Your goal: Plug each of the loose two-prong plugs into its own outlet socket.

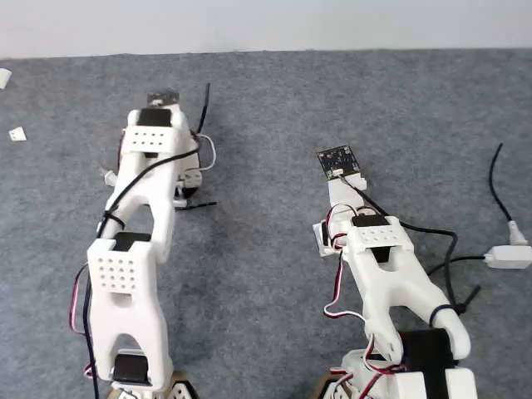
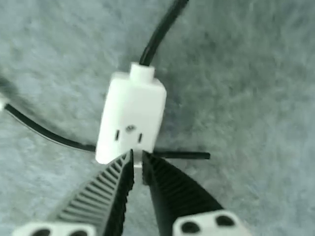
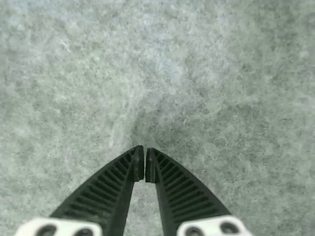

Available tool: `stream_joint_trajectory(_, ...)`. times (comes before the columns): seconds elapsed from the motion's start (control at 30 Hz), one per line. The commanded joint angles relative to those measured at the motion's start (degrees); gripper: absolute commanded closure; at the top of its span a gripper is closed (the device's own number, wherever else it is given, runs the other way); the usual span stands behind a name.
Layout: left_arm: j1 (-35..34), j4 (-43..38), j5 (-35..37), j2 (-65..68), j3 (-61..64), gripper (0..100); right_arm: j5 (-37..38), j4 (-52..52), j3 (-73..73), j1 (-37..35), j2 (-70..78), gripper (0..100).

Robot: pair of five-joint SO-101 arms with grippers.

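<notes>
Left wrist view: white outlet socket block (image 2: 130, 118), slots unfilled, left fingers (image 2: 110, 189) clenched at its face; right fingers (image 3: 115, 184) clenched empty; plugging apparently undone.

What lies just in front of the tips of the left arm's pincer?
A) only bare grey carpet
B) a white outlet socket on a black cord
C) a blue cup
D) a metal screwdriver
B: in the left wrist view the left pincer points at a white outlet socket whose slots face the camera, and a black cord leaves the socket's far end.
</notes>
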Motion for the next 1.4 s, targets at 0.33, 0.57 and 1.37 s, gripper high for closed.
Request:
stream_joint_trajectory(0.33,-5.54,5.45,-10.11,-2.55,-12.26,83,0.26,-0.84,-3.34,0.57,0.04,99.0)
stream_joint_trajectory(0.57,-3.25,5.19,-27.34,3.16,-13.93,75,0.26,-0.84,-3.34,0.57,0.04,99.0)
stream_joint_trajectory(1.37,-8.53,8.44,-30.33,13.45,-26.95,75,0.26,-1.01,-3.34,0.57,0.04,98.9)
